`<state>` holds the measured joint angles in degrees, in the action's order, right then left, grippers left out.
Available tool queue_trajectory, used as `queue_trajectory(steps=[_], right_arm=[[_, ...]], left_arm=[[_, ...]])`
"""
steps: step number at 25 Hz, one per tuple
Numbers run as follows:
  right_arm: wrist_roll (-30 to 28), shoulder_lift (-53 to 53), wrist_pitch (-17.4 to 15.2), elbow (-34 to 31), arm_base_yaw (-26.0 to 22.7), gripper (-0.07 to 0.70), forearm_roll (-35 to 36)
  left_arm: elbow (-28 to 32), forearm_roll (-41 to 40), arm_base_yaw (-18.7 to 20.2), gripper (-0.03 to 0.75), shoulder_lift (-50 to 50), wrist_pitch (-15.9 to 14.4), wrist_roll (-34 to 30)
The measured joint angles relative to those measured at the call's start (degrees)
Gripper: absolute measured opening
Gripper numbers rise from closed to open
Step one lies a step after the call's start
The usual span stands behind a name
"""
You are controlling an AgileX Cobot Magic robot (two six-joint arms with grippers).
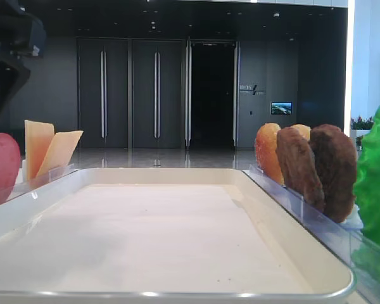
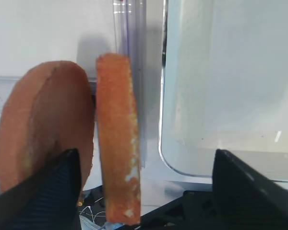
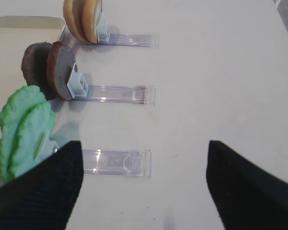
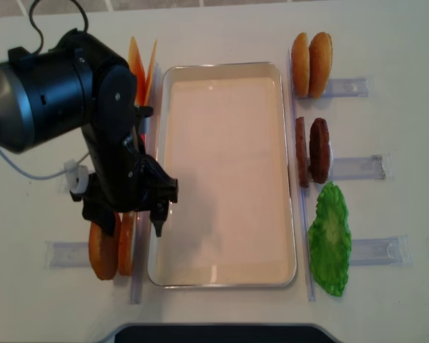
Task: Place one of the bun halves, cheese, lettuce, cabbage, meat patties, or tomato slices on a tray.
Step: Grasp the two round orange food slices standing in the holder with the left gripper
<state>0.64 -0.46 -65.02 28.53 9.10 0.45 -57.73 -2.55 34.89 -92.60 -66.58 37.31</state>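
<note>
The white tray [image 4: 229, 179] lies bare mid-table. Two bun halves [image 4: 114, 246] stand on edge in a rack left of its near corner. My left gripper [image 4: 126, 214] hangs open over them. In the left wrist view the edge-on bun half [image 2: 117, 143] stands between the spread fingers, untouched, with the tray [image 2: 230, 72] to its right. Cheese [image 4: 141, 64] stands at the far left. Right of the tray stand bun halves [image 4: 311, 64], meat patties [image 4: 311, 150] and lettuce [image 4: 330, 239]. My right gripper [image 3: 144, 187] is open over bare table.
Clear plastic racks [image 4: 354, 168] stick out from the food on the right, and the lettuce rack [image 3: 115, 163] lies just ahead of my right gripper. A grey cable [image 4: 28, 171] trails left of the left arm. The table's near edge is close below the tray.
</note>
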Motion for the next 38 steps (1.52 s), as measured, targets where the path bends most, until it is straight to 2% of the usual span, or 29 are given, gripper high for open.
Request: queue_trajectory(steps=[7,16,19,22,25,38], right_arm=[[0.0,0.0,0.0,0.0,0.0,0.535,0.0],[0.0,0.0,0.0,0.0,0.0,0.535,0.0],[0.0,0.0,0.0,0.0,0.0,0.535,0.0],[0.0,0.0,0.0,0.0,0.0,0.535,0.0],[0.0,0.0,0.0,0.0,0.0,0.535,0.0],[0.0,0.0,0.0,0.0,0.0,0.535,0.0]], left_arm=[[0.0,-0.1,0.0,0.566,-0.1,-0.7,-0.5],[0.0,-0.1,0.0,0.417,-0.3,-1.7,-0.6],[0.0,-0.3,0.0,0.333,-0.3,-1.7,-0.6],[0.0,-0.3,0.0,0.210,-0.3,-1.9,-0.9],[0.0,-1.2,0.0,0.137,-0.3,-2.6,-1.7],[0.0,-1.4,0.0,0.135,-0.3,-2.7,-2.1]])
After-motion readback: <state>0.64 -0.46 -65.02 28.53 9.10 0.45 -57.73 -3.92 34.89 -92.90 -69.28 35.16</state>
